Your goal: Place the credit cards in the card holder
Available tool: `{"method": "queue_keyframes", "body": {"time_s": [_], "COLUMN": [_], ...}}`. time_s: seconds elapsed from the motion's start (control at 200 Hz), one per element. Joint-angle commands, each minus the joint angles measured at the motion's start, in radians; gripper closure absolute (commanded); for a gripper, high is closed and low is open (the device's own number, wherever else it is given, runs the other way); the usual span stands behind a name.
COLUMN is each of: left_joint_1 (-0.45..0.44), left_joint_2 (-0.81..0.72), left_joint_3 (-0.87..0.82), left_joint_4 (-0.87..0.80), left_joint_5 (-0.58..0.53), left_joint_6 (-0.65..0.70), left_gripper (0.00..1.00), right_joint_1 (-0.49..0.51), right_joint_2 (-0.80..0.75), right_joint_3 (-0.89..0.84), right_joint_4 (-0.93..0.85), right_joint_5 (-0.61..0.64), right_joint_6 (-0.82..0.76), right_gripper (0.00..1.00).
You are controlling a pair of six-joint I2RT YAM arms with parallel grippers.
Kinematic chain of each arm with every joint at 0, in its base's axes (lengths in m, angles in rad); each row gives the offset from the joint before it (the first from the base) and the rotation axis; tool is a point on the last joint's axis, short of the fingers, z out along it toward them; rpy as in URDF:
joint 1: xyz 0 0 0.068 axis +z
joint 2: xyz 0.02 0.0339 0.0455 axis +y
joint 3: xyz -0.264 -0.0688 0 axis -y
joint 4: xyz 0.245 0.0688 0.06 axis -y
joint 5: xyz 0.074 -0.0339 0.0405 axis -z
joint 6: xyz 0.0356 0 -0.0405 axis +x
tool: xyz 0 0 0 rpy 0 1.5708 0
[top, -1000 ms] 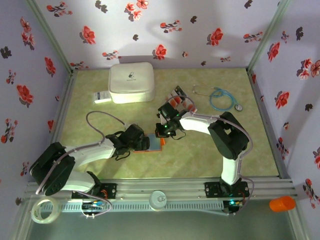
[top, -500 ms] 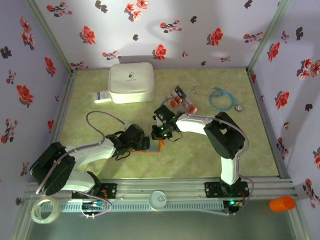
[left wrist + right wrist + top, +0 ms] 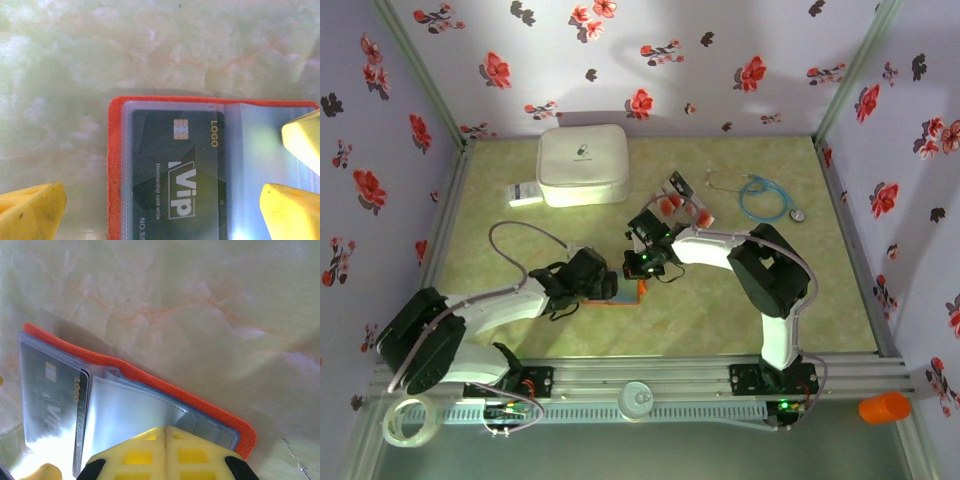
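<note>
Since a second ago, the right arm (image 3: 720, 245) has swung its wrist left and now covers the back right part of the card holder (image 3: 641, 290), where a wider patch of orange and blue showed before. Over the last half second we see almost no change. From above, a blue patch of the holder shows with its orange edge, between the two wrists near the middle of the green marbled surface (image 3: 720, 320).

From the left wrist, the holder (image 3: 114, 165) lies open and flat. One dark card (image 3: 175, 170) with a chip, "LOGO" and "VIP" sits inside its left clear pocket. The left fingers (image 3: 30, 212) stand wide apart. One is over bare surface to the holder's left, and the other is over the clear sleeve on its right side. We cannot tell whether either touches.

From the right wrist, the right fingers (image 3: 150, 450) are almost closed, most likely on something thin. Their tips are over the empty clear sleeves of the holder (image 3: 150, 377), beside the pocketed card (image 3: 50, 400).

The loose credit cards (image 3: 680, 205) lie fanned behind the right arm, well apart from the holder and near a stethoscope (image 3: 760, 195). A white case (image 3: 583, 165) sits at the back.
</note>
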Motion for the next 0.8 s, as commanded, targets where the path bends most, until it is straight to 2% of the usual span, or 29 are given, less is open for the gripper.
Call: {"method": "queue_keyframes", "body": {"time_s": [0.0, 0.125, 0.24, 0.555, 0.795], "left_joint_1": [0.026, 0.059, 0.082, 0.1, 0.104], "left_joint_2": [-0.045, -0.061, -0.066, -0.047, -0.037], "left_joint_3": [0.023, 0.033, 0.035, 0.03, 0.031], "left_joint_4": [-0.04, -0.05, -0.047, 0.007, 0.016], "left_joint_5": [-0.038, -0.029, -0.017, 0.027, 0.034], "left_joint_6": [0.034, 0.059, 0.07, 0.089, 0.096], "left_gripper": [0.0, 0.0, 0.0, 0.0, 0.0], "right_joint_1": [0.003, -0.004, -0.012, -0.016, -0.009], "right_joint_2": [-0.02, -0.066, -0.116, -0.22, -0.216], "right_joint_3": [0.016, 0.01, -0.011, -0.097, -0.147], "right_joint_4": [-0.015, -0.024, -0.031, -0.064, -0.044], "right_joint_5": [0.003, 0.02, 0.034, 0.131, 0.126], "right_joint_6": [0.018, 0.02, 0.023, 0.015, 0.024], "right_gripper": [0.92, 0.78, 0.71, 0.64, 0.62]}}
